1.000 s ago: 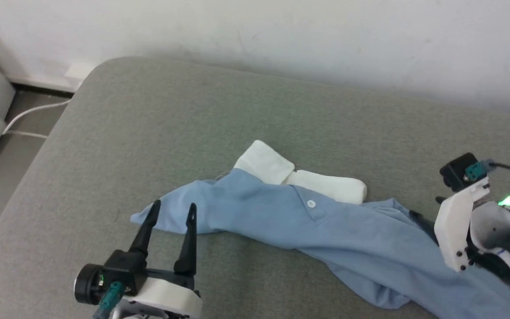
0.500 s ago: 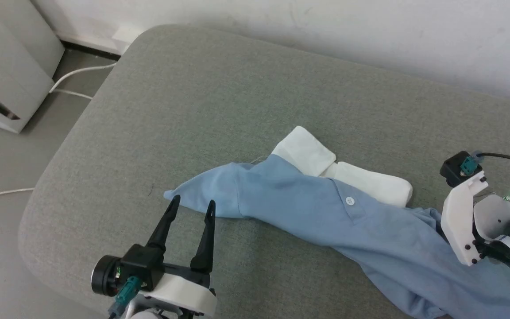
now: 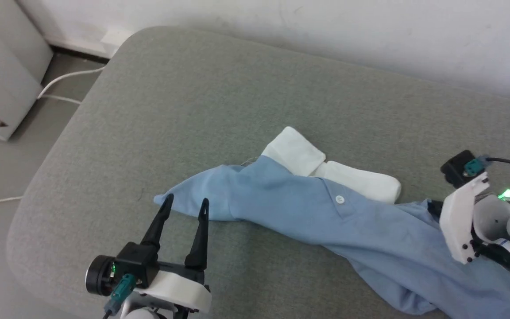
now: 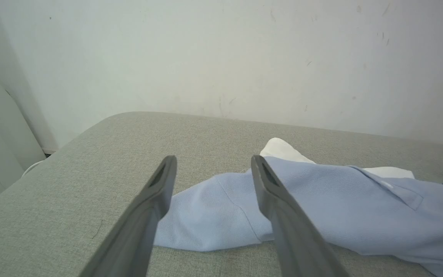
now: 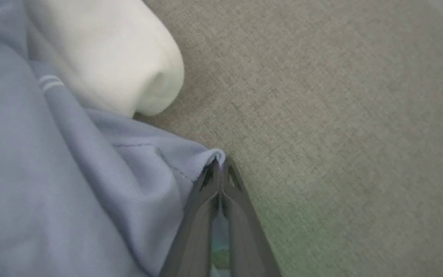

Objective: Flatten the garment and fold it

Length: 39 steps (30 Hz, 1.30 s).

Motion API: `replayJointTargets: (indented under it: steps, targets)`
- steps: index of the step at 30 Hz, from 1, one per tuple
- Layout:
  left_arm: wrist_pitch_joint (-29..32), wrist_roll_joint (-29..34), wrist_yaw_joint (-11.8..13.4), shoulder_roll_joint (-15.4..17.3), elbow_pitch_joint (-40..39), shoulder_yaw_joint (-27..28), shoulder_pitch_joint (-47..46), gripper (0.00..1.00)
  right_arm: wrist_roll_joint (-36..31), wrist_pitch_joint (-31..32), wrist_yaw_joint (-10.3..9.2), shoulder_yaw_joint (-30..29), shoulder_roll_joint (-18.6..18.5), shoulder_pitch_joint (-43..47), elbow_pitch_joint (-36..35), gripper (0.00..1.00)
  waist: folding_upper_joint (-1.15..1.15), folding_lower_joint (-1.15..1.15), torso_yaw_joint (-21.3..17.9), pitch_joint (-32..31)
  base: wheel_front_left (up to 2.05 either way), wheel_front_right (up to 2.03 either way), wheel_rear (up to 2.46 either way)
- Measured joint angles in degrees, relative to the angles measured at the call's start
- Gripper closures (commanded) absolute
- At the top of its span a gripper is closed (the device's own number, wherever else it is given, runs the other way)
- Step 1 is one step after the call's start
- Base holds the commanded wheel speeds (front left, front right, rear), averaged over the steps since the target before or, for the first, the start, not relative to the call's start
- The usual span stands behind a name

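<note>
Blue garment (image 3: 308,212), long axis left to near-right; right hand (image 5: 219,164) tight on it, left hand (image 3: 186,200) wide

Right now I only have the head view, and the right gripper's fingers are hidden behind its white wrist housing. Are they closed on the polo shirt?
Observer: Yes. In the right wrist view the right gripper is shut, pinching a folded edge of the polo shirt.
Operator: Is the white collar near that pinch?
Observer: The collar lies apart from it, with bare cushion between its rounded end and the fingertips.
Operator: And the left gripper?
Observer: The left wrist view shows the left gripper open, with a sleeve seam lying in the gap between its fingers.
</note>
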Motion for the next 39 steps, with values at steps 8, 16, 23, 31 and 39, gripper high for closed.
replayJointTargets:
  steps: [8,16,23,31,39]
  targets:
    - [0.0,0.2,-0.6,0.0,0.0,1.0,0.2,0.0,-3.0,-7.1,-0.01,-4.0,-2.5,-1.0,4.6,1.0,0.0,0.0,-4.1,-2.8,0.0,0.0,0.0]
    - [0.0,0.1,-1.0,0.0,-0.1,1.5,0.8,0.0,-16.7,-17.3,-0.01,-16.4,-4.1,-3.9,15.2,1.0,0.0,0.0,-8.5,-4.6,0.0,0.0,0.0]
    - [0.0,0.0,-1.0,-0.2,0.0,1.4,0.5,0.0,-27.4,-22.6,-0.02,-25.1,1.4,-3.2,23.2,0.0,0.0,0.0,-10.9,-3.8,0.0,0.0,0.0]
    - [0.0,-0.4,-1.1,-0.2,0.9,2.1,-0.3,0.0,-30.3,-28.2,-0.02,-30.6,6.1,-2.0,20.8,0.0,0.0,0.0,-13.9,-3.8,0.0,0.0,0.0]
    - [0.0,-0.8,-1.6,-0.3,1.9,1.8,-0.1,0.0,-28.5,-32.5,-0.02,-38.7,11.7,7.6,6.8,0.0,0.0,-0.01,-17.6,-5.5,0.0,0.0,0.0]
